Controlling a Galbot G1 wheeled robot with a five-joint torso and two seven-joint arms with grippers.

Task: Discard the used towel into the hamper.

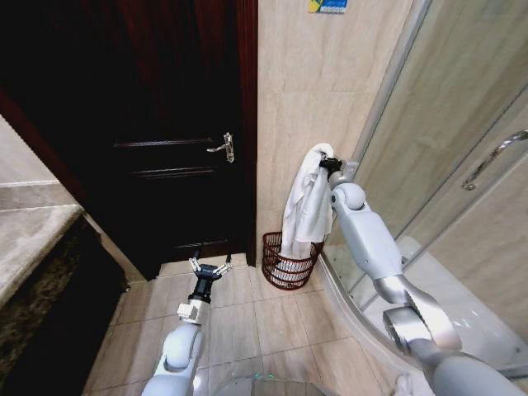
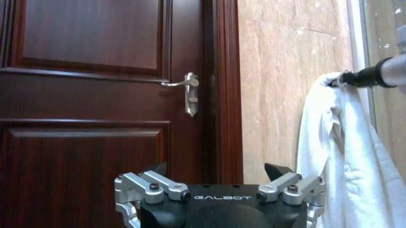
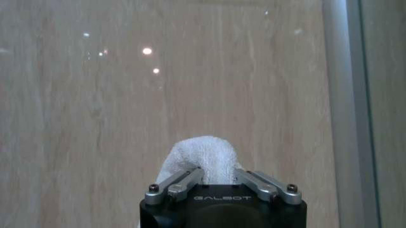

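Head view: the towel [image 1: 307,206] is being held pinched by its top fold in the right gripper [image 1: 328,162], so its tail is hanging into the hamper [image 1: 280,268] by the far wall. The left gripper [image 1: 208,266] is idling spread wide, low near the door [image 1: 157,148].

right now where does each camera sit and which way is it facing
Head view: high on the robot, looking forward and down at the door, hamper and towel; both arms show, left gripper low and open, right gripper raised, shut on the towel.
Left wrist view: behind the left gripper, facing the door.
Right wrist view: behind the right gripper, facing the wall.
Shared: all three views show the towel held by the right gripper; head and left wrist views also share the door.
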